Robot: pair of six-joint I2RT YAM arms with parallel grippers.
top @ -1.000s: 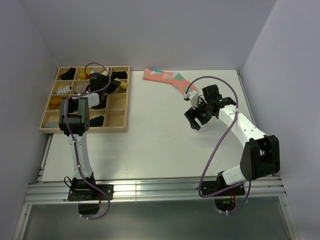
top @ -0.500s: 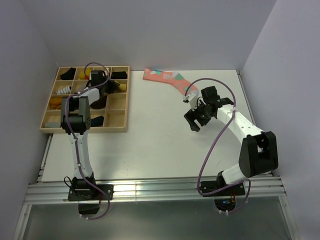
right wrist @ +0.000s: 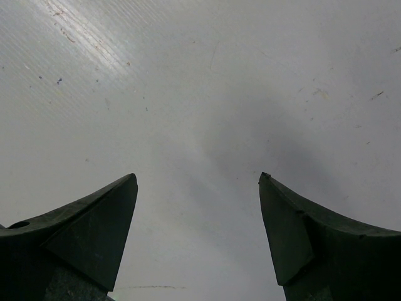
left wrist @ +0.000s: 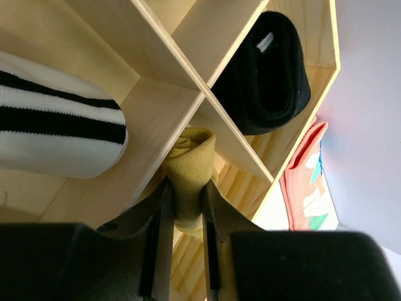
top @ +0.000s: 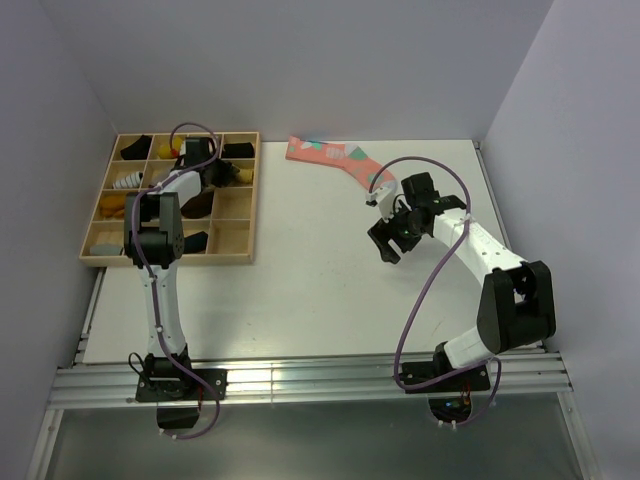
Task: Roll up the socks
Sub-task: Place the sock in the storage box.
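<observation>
L jaws: clamped on tan sock [left wrist: 190, 164], a folded wad pinched betw. both fingers [left wrist: 156, 244], top end poking past the tips. Sock is held over the wooden tray [top: 232, 240], right at a divider crossing in the tray's far half. Can't tell if it touches the wood.
- Cell on one side: white roll w/ black stripes [left wrist: 56, 125].
- Cell across the divider: black roll [left wrist: 269, 75], small white tag showing.
- More dark socks in other cells in top view; can't tell which is which.
- L arm [top: 160, 290] runs from the near edge up over the tray.

R jaws: wide apart, gripping nothing, pointed down at the table [top: 300, 290], R of centre. Only table surface shows betw. the tips in wrist view.
- Pink sock [top: 335, 160] lies flat on the table just beyond the R jaws, not touching them. Its far end is near the tray's far R corner, apart from it.
- R arm [top: 500, 270] is bent, elbow toward the R edge.
</observation>
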